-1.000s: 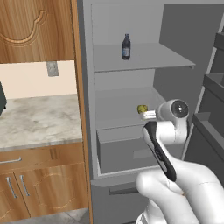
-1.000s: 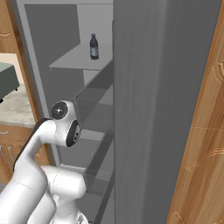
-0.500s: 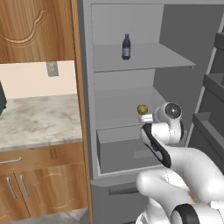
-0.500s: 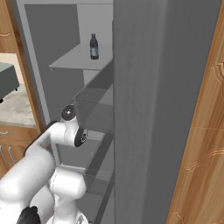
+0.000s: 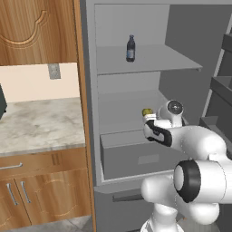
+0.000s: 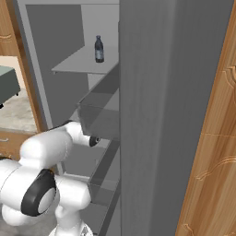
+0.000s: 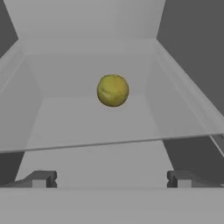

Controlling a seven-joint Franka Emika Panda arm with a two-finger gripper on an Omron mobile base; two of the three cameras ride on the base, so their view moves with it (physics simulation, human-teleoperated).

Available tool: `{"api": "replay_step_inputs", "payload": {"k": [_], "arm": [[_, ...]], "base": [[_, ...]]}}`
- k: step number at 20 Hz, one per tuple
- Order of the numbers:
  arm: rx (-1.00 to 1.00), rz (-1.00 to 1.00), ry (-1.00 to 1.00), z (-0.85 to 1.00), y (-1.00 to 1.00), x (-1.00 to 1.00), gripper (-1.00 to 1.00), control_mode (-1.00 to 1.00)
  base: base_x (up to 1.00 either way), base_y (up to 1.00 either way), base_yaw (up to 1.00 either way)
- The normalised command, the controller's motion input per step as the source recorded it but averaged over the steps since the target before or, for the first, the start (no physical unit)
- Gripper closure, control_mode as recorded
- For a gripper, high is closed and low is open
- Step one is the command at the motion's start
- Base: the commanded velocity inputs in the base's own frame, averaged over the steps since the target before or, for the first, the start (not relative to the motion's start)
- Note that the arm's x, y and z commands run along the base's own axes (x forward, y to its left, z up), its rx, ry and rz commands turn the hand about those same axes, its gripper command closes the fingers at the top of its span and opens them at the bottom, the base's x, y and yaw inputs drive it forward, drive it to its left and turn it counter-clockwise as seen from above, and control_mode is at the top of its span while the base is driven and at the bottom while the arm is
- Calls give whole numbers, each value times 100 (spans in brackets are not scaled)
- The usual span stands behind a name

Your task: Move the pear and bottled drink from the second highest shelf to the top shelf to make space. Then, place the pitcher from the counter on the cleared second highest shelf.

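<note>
The yellow-green pear (image 5: 147, 112) (image 7: 113, 90) lies on the second highest shelf (image 7: 96, 127) of the open fridge. My gripper (image 5: 149, 121) (image 7: 111, 179) hovers at that shelf's front edge, level with the pear and a short way in front of it. It is open, with nothing between its fingertips (image 7: 43, 178). The dark-blue bottled drink (image 5: 131, 48) (image 6: 99, 49) stands upright on the top shelf (image 5: 149, 61). The marbled counter (image 5: 41, 124) lies left of the fridge. The pitcher is out of view.
A dark object (image 5: 2, 102) (image 6: 7, 87) sits on the counter, cut off by the frame edge. A closed grey drawer (image 5: 136, 156) sits below the pear's shelf. The open fridge door with its racks (image 6: 161, 115) stands at the right. Wooden cabinets (image 5: 41, 27) hang above the counter.
The arm's elbow has risen and swung forward. The hand has dropped slightly and edged closer to the pear. The gripper stays open; pear and bottle have not moved.
</note>
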Motion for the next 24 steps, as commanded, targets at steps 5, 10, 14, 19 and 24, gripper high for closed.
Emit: {"api": "replay_step_inputs", "payload": {"k": [5, 10, 14, 19, 24], "arm": [[5, 0, 3, -4, 0, 49, -100, -100], [3, 0, 0, -6, 0, 40, -100, -100], [0, 0, 0, -15, -8, 29, -100, -100], [0, 0, 0, -21, -11, 23, -100, -100], [0, 0, 0, -20, -8, 28, -100, -100]], "base": [[0, 0, 0], [0, 0, 0], [0, 0, 0], [0, 0, 0], [0, 0, 0]]}}
